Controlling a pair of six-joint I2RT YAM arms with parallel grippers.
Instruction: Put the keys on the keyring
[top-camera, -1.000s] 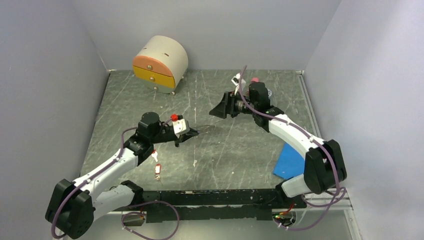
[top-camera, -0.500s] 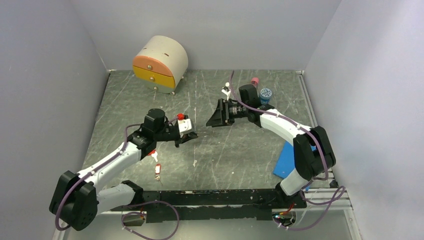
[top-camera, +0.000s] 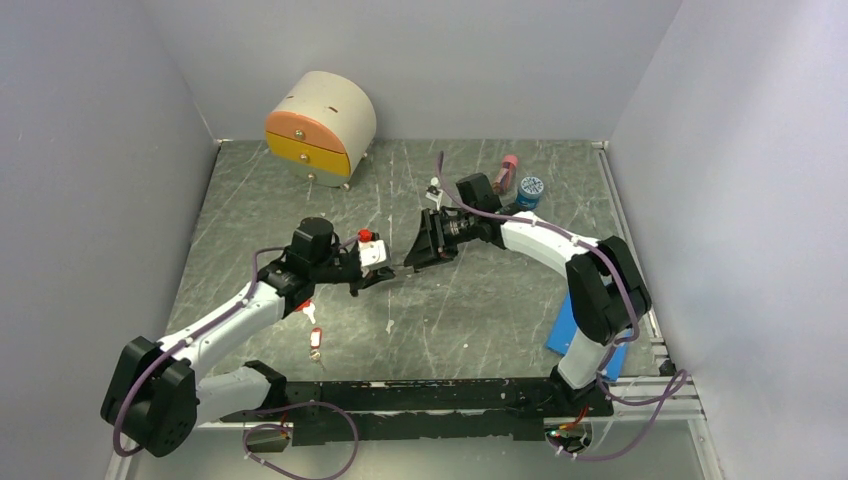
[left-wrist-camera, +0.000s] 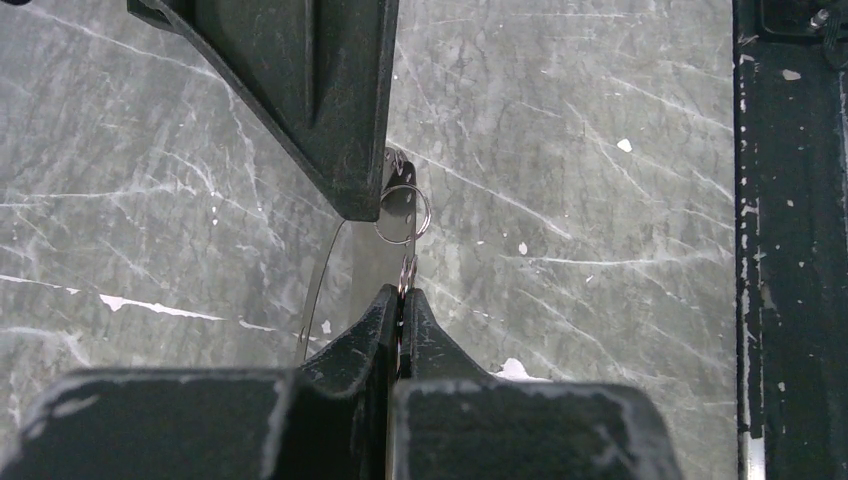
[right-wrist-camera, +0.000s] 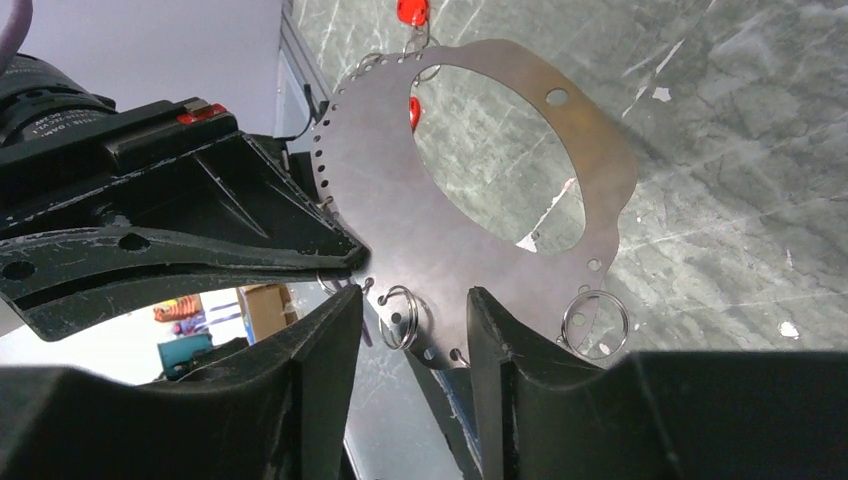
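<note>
Left gripper (left-wrist-camera: 403, 298): jaws fully closed, pinching the thin edge of the keyring (right-wrist-camera: 385, 200). This is a flat metal plate with a large oval opening and a row of small holes along its rim. I judge it is held off the table (top-camera: 480, 320) so that the rim holes can be reached from both faces. Right gripper (right-wrist-camera: 413, 295): jaws apart, nothing clamped. In the right wrist view it straddles the plate's rim at 6 o'clock, with a small split ring (right-wrist-camera: 400, 318) between the fingers. The likely purpose is a second hold beside that ring, to steady the plate or take it over. A second split ring (right-wrist-camera: 594, 322) hangs at about 5 o'clock on the rim. At 12 o'clock a red tag (right-wrist-camera: 411, 12) lies on the table beyond the plate. I take this as one of the loose keys, though the key blade itself is not visible. Outward, in the top view, two loose keys (top-camera: 317, 340) lie on the table at about 8 o'clock from the grippers, beside the left arm and not yet threaded. The drawer box (top-camera: 320, 125) stands at 11 o'clock. The pink bottle (top-camera: 507, 172) and blue-lidded jar (top-camera: 530, 188) are at 2 o'clock, well apart from the work.
</note>
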